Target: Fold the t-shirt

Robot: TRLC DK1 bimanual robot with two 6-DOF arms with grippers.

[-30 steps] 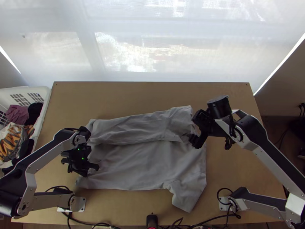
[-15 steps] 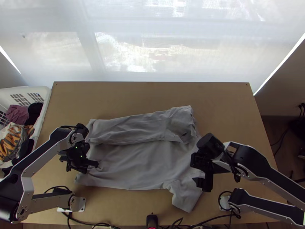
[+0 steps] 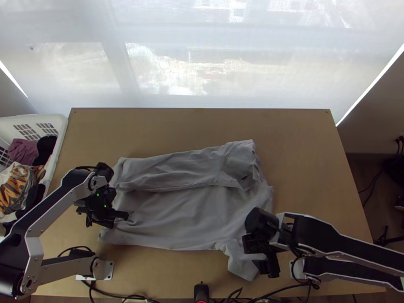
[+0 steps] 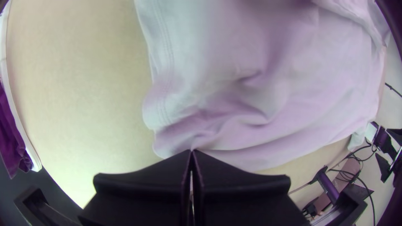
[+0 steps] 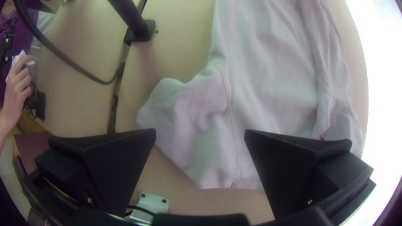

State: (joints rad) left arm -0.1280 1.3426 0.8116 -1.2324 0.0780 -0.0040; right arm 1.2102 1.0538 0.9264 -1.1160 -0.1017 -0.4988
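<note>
Left gripper (image 3: 125, 216), jaws closed, apparently pinches t-shirt (image 3: 187, 217); right gripper (image 3: 252, 255), jaws open, above sleeve (image 3: 237, 262).

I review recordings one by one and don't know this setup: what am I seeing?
This is a two-armed robot at a wooden table. One picture looks steeply down from high over the table's near edge; the other two come from its wrists, each with that arm's own tool at the bottom edge. On the table lies a grey t-shirt, its far part folded over in a strip and a sleeve sticking out at the near right. The left tool is shut at the near left corner and seems to pinch the cloth; the right tool is open by the sleeve, holding nothing. A white basket holds more clothes.
</note>
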